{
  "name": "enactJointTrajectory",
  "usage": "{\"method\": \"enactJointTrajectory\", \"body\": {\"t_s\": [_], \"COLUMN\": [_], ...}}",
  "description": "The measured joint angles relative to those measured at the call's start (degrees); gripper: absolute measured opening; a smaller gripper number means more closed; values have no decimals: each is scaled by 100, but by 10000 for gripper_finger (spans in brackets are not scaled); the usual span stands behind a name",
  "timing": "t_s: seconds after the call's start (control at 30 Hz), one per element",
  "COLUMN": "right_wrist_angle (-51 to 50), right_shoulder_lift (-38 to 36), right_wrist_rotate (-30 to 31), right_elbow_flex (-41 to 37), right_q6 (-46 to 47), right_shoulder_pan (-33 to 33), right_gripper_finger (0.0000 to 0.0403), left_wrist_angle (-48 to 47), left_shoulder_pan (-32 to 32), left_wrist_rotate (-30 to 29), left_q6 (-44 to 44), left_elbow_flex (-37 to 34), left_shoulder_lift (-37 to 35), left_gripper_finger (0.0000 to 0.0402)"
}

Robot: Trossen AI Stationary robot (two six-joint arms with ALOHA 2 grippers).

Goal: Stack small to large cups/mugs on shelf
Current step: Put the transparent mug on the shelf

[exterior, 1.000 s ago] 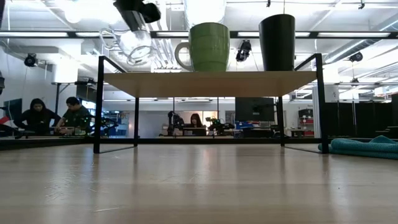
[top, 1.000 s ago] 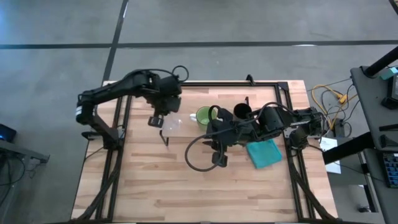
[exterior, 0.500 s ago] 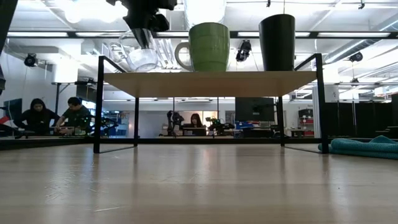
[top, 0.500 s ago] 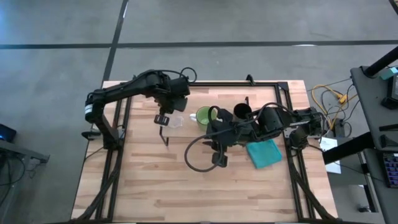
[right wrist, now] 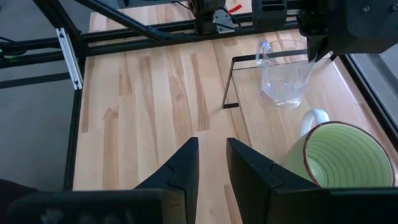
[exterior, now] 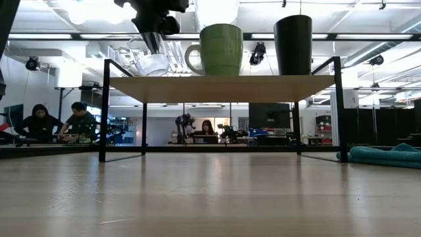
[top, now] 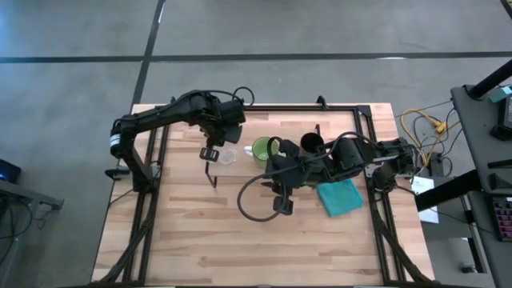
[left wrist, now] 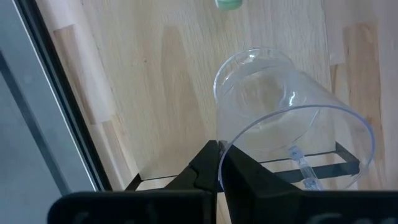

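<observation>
Glass cup (exterior: 150,58), left gripper (exterior: 154,29) clamping its rim, tilts above shelf (exterior: 223,87).

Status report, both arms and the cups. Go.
Left gripper shut on glass cup rim, cup tilted at shelf end. Right gripper open, idle. Green mug, black cup on shelf. No obstruction.

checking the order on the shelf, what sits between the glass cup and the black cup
The green mug stands between the glass cup and the black cup on the shelf, clearest in the low view.
</observation>
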Motion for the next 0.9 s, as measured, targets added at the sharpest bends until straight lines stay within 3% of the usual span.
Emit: {"method": "enactJointTrajectory", "body": {"t_s": [0.67,0.9], "right_wrist_angle": [-11,-50], "right_shoulder_lift": [0,0], "right_wrist_rotate": [-2,-2], "right_elbow_flex": [-13,-14], "right_q6": [2,2], "right_shoulder_pan": [0,0], "right_gripper_finger": [77,77], "left_wrist_angle": [181,183], "left_shoulder_pan": [0,0], "left_wrist_rotate": [126,143], "left_q6": [-151,-166], "left_elbow_flex": [-5,-7], "left_shoulder_lift": [0,0], "left_gripper_finger": [1,34]}}
